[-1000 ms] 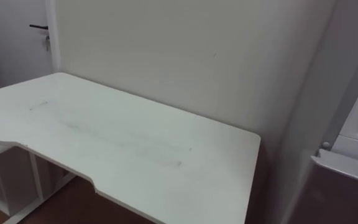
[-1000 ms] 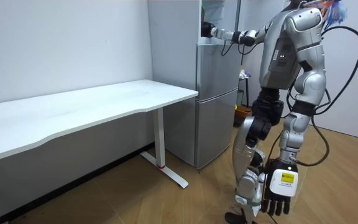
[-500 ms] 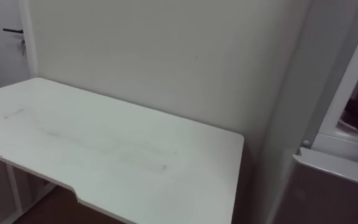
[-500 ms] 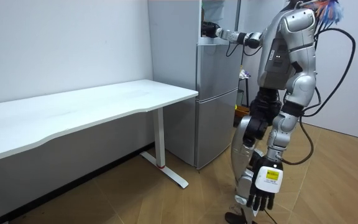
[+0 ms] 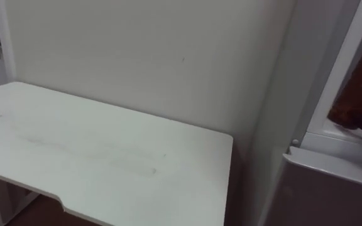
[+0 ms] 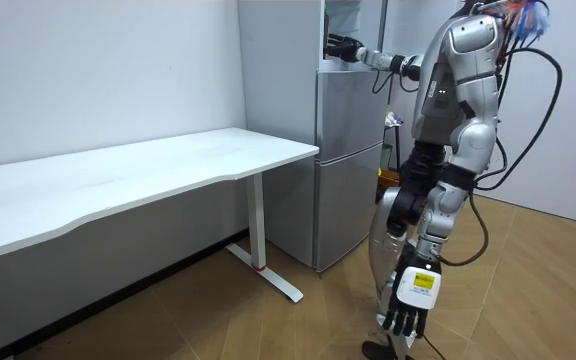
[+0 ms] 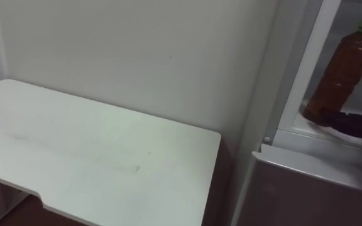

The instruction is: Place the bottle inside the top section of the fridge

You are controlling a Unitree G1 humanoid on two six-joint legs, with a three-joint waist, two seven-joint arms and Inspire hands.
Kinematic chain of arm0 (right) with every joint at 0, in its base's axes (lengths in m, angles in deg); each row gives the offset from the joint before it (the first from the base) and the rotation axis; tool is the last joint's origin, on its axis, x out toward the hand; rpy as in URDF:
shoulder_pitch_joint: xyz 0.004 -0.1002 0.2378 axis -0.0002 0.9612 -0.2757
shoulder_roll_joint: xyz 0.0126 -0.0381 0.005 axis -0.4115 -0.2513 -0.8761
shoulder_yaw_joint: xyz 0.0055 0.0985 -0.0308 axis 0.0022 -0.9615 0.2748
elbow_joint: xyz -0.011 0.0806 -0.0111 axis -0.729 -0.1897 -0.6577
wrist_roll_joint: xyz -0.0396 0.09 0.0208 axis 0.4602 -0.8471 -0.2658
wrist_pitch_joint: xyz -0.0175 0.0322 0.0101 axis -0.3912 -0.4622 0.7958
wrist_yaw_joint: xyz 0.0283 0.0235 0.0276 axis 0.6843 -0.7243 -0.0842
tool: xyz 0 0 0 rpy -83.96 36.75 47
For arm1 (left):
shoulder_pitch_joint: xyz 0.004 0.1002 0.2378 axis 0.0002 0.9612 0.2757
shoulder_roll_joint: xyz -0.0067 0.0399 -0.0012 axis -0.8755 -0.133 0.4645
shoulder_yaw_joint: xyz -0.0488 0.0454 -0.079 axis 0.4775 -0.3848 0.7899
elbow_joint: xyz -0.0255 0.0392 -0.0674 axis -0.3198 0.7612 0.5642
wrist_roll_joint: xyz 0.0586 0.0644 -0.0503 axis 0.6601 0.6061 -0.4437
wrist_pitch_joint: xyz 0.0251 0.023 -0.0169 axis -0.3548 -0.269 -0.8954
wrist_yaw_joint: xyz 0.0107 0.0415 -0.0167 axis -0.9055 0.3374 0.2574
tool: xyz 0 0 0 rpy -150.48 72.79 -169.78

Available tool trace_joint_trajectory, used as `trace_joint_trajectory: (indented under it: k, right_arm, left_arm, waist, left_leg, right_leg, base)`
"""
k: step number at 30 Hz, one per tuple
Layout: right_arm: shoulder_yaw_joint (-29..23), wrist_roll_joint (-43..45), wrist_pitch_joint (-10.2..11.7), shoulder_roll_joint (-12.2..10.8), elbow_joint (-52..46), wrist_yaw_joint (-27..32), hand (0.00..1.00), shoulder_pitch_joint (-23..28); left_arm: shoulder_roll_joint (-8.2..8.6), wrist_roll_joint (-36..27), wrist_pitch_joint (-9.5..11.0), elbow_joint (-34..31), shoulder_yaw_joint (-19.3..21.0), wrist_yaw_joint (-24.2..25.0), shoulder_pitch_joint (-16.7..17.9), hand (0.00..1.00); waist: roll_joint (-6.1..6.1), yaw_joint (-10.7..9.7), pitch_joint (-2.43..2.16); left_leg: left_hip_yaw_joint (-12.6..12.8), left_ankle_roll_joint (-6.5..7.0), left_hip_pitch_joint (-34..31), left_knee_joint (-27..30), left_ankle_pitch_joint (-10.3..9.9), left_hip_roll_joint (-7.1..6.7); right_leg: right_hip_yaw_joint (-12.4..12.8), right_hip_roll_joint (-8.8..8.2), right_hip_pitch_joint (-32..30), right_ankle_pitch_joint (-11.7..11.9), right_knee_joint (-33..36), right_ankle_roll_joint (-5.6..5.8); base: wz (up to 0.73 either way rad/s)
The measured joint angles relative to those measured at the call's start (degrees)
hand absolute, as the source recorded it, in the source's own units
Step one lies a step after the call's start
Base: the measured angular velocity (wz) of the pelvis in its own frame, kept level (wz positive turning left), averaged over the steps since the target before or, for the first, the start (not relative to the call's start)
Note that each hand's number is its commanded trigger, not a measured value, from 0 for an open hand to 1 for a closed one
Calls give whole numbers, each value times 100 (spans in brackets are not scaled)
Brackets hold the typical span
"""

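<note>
1. The clear plastic bottle of brown drink with a green cap [image 7: 341, 69] stands upright inside the upper compartment of the tall silver fridge [image 6: 348, 160]. It is on the compartment's floor, close to the front edge and just inside the white left frame [image 7: 307, 75] of the opening.
2. The robot's right hand [image 7: 357, 122] reaches in from the right at the bottle's foot and touches it low down. I cannot tell whether it clasps the bottle or merely rests against it.
3. In the room view the same arm stretches out level from the shoulder into the fridge's upper opening.
4. The left hand [image 6: 406, 312] hangs beside the robot's leg, near the brown wooden floor [image 6: 268, 330], its fingers loose and pointing down, holding nothing.
5. The robot stands upright in front of the fridge, on the room view's right.
6. The long white table [image 7: 93, 144] runs along the pale wall [image 7: 137, 56]. Its right end lies just beside the fridge's left side, with a narrow gap between them.
7. The grey lower fridge door [image 7: 313, 182] is closed below the open compartment.
</note>
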Motion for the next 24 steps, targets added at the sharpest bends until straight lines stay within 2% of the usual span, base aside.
trace_joint_trajectory:
  k: [3, 5, 9, 12, 15, 17, 19, 21, 23, 24]
  right_arm:
    - [-56, 14, -2, -78, -262, 146, 0, 38]
    - [-183, 27, 7, -200, -724, 322, 0, 298]
    - [-222, 79, 9, -291, -1467, 560, 0, 752]
    - [-216, 275, 10, -598, -2047, 762, 0, 1028]
    - [-215, 261, 11, -649, -2566, 928, 0, 1336]
    - [-231, 189, 13, -787, -2820, 982, 0, 1433]
    - [-269, -39, 114, -988, -3044, 971, 0, 1595]
    - [-323, -220, 144, -1227, -3254, 970, 0, 1742]
    - [-328, -228, 275, -1507, -3544, 863, 0, 1961]
    - [-329, -224, 309, -1559, -3573, 819, 0, 2012]
  left_arm:
    - [25, 22, 15, 1, -13, 3, 19, 0]
    - [35, 121, 30, -1, -14, 17, 19, 0]
    - [46, 136, 61, 5, -10, 0, -15, 0]
    - [105, 138, 110, 11, -13, -72, -14, 0]
    - [165, 140, 191, 23, -66, -126, -19, 0]
    - [175, 139, 218, 130, -67, -126, -14, 0]
    - [191, 138, 219, 248, -165, -127, -13, 0]
    - [200, 136, 235, 281, -305, -129, -23, 0]
    - [234, 138, 307, 294, -472, -130, -27, 0]
    - [246, 138, 327, 293, -493, -129, -28, 0]
  waist:
    - [77, -55, -20]
    - [133, -69, -32]
    - [152, -104, -46]
    - [208, -100, -20]
    - [243, -124, 0]
    - [248, -182, 9]
    - [274, -268, 27]
    - [278, -342, 27]
    - [298, -420, 22]
    - [302, -428, 20]
  left_leg:
    - [50, 1, 11, -38, 1, 8]
    - [88, -1, 41, -60, 2, 20]
    - [125, -10, 62, -127, 7, 33]
    - [251, -19, 157, -196, 10, 58]
    - [284, -17, 160, -206, 9, 53]
    - [328, -17, 164, -215, 9, 57]
    - [356, -14, 183, -214, 7, 55]
    - [360, -13, 176, -209, 6, 55]
    - [370, -13, 158, -200, 6, 55]
    - [377, -13, 157, -201, 6, 55]
  right_leg:
    - [32, 2, -34, 5, 17, 2]
    - [46, 38, -30, 9, 23, -2]
    - [79, 32, -38, 10, 27, -5]
    - [218, 57, -48, 15, 52, -12]
    - [296, 90, -79, 17, 71, -15]
    - [343, 90, -118, 16, 110, -14]
    - [374, 89, -122, 16, 111, -14]
    - [381, 85, -126, 16, 112, -14]
    - [409, 76, -139, 16, 107, -14]
    - [416, 72, -143, 16, 107, -14]
  base:
    - [-11]
    - [-8]
    - [-5]
    - [-21]
    - [-13]
    - [-12]
    - [-8]
    - [-2]
    - [-2]
    - [-5]
